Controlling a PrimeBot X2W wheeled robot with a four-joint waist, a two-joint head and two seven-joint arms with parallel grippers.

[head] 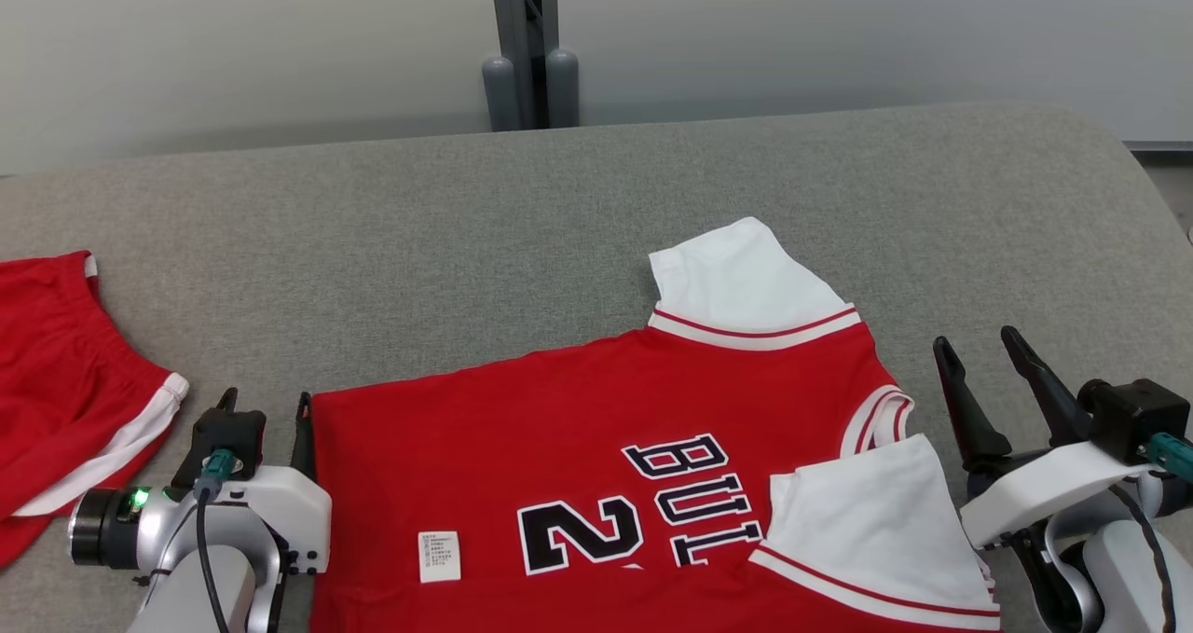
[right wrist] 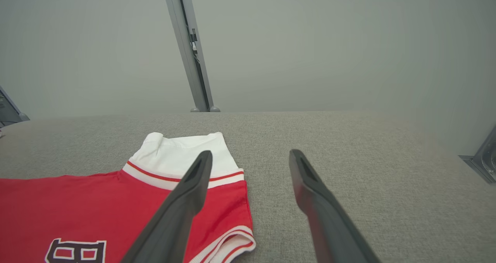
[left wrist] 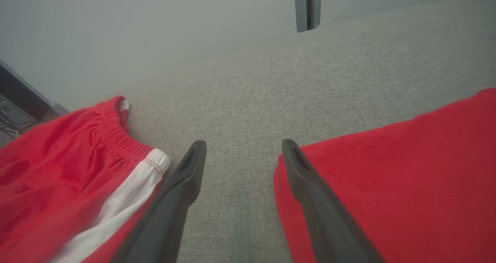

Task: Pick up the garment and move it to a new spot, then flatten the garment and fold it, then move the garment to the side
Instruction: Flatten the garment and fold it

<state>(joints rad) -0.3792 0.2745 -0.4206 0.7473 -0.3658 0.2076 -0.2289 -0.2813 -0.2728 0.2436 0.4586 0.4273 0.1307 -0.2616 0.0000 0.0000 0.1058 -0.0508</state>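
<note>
The garment [head: 596, 447] is a red jersey with white sleeves and dark lettering, lying spread on the grey padded table, its near part cut off by the view's bottom edge. My left gripper [head: 266, 407] stands open at the jersey's left edge; in the left wrist view the left gripper [left wrist: 244, 148] has one finger beside the garment's [left wrist: 387, 185] red corner. My right gripper [head: 979, 346] is open just right of the collar and the folded-over white sleeve. In the right wrist view the right gripper [right wrist: 251, 156] hangs over bare table beside the garment's [right wrist: 116, 205] far sleeve.
Red shorts [head: 65, 381] with a white stripe lie at the table's left edge, close to my left arm, and the shorts [left wrist: 69, 177] sit left of the fingers in the left wrist view. A grey post [head: 527, 46] rises behind the table [head: 466, 223]. The table's right end curves away.
</note>
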